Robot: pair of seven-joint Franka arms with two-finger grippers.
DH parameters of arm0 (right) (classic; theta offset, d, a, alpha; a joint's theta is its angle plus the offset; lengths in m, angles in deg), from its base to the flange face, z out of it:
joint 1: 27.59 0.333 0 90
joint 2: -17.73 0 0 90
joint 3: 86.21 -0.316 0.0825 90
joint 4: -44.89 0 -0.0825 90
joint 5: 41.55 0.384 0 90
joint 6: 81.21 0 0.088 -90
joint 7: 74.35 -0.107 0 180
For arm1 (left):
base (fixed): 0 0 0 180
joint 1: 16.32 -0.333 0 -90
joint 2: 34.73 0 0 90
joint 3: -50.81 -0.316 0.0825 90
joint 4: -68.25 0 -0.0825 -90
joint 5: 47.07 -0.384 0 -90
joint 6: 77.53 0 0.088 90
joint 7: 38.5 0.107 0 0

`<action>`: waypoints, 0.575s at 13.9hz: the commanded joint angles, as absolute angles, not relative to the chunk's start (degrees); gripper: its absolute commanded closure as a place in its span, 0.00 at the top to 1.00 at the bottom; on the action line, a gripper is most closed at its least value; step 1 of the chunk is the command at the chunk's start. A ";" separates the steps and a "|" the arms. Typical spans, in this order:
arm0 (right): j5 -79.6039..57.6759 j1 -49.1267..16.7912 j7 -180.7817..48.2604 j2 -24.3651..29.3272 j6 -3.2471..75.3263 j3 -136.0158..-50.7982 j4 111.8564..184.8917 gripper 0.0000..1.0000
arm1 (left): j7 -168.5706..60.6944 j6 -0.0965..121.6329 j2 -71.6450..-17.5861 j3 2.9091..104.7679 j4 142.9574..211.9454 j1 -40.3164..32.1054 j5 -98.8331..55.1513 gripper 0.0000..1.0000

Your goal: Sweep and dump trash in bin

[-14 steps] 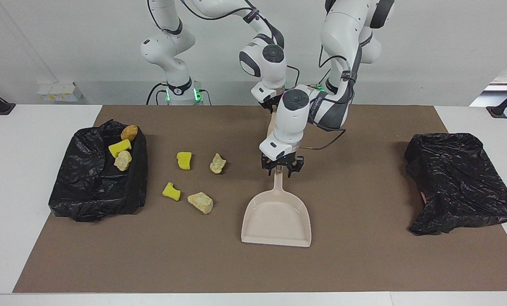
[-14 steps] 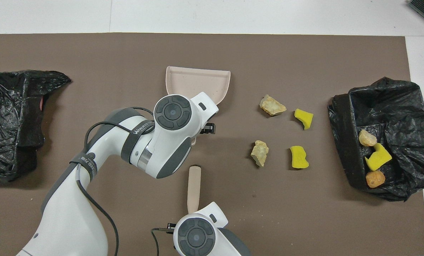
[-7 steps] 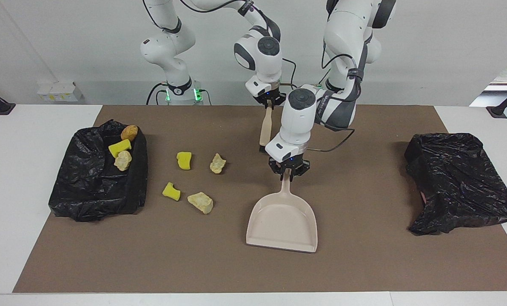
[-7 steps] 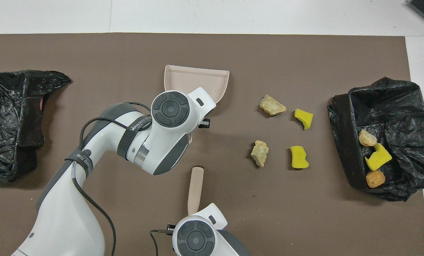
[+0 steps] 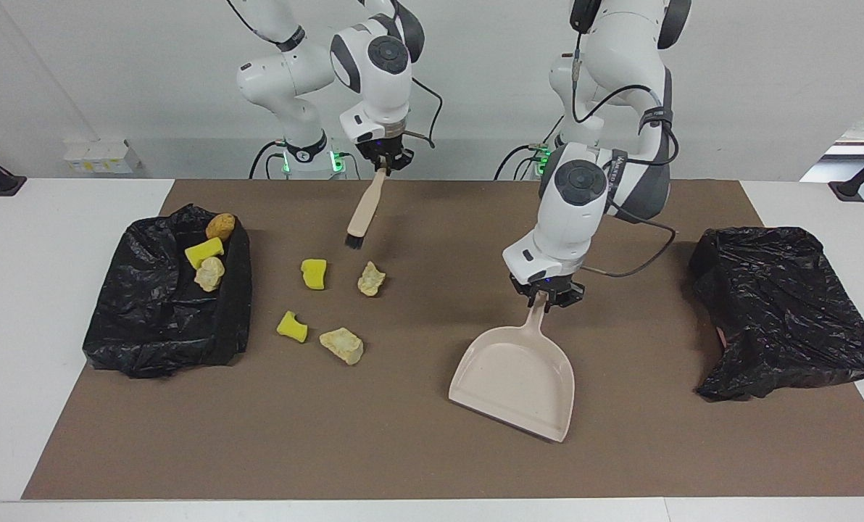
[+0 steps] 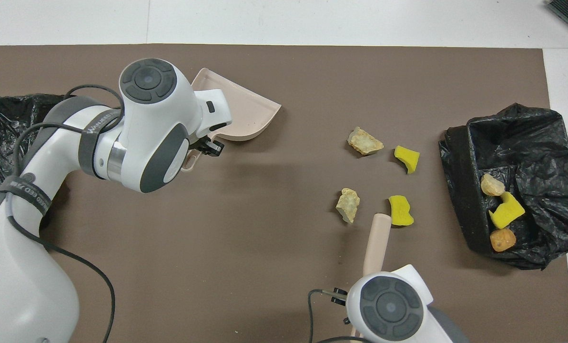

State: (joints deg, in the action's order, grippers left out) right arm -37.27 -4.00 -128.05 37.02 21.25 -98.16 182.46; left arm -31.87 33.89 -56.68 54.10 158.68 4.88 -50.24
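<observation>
A: Left gripper (image 5: 546,299)?
B: Clenched on the dustpan (image 5: 517,381) handle. Pan is lifted and tilted over the brown mat (image 5: 417,464), mouth pointing away from the robots.

A: Right gripper (image 5: 382,161)?
B: Clamped on the top of the brush (image 5: 362,215) handle. Brush hangs slanted, dark bristle end down, over the mat just robot-side of the loose trash. Can't tell if the bristles touch the mat.

A: Trash on the mat?
B: Four pieces, toward the right arm's end. Yellow sponge piece (image 5: 314,273) and cream lump (image 5: 371,279) side by side, nearer the robots. Second yellow sponge piece (image 5: 292,327) and second cream lump (image 5: 343,345) farther out. All apart from each other.

A: Rest of it?
B: Three pieces in the open black bag bin (image 5: 158,319) at the right arm's end: orange-brown lump (image 5: 219,226), yellow sponge chunk (image 5: 204,252), cream chunk (image 5: 209,274).

A: Anything else?
B: Second black bag (image 5: 783,312) at the left arm's end, crumpled, something reddish at its edge, can't tell what.

A: Any writing?
B: Strap on the left arm (image 6: 50,190) has print. Looks like "WANJEED", not sure. A second strap lower down has letters too, unreadable.
</observation>
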 commanded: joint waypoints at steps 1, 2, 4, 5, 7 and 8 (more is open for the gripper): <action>-39.53 -12.44 -126.21 36.63 20.57 -98.86 183.92 0.00 | -21.57 32.42 -58.72 54.41 155.00 3.90 -49.53 0.00; -39.53 -14.91 -124.55 36.72 21.01 -98.86 185.15 0.00 | -18.05 32.60 -58.81 54.41 155.00 3.54 -49.53 0.00; -39.10 -19.74 -120.51 36.72 21.27 -98.86 185.95 0.00 | -10.85 33.39 -58.73 54.33 155.26 3.19 -49.44 0.00; -39.09 -21.68 -118.23 36.46 21.53 -98.95 186.38 0.00 | -6.81 33.39 -58.73 54.41 155.35 2.41 -49.53 0.00; -39.00 -24.07 -116.01 34.18 23.55 -98.95 187.18 0.00 | 3.90 33.22 -58.46 54.33 155.70 2.22 -49.09 0.00; -38.57 -24.08 -115.40 33.47 24.52 -98.95 187.09 0.00 | 7.61 32.69 -58.20 54.41 156.05 1.35 -48.83 0.00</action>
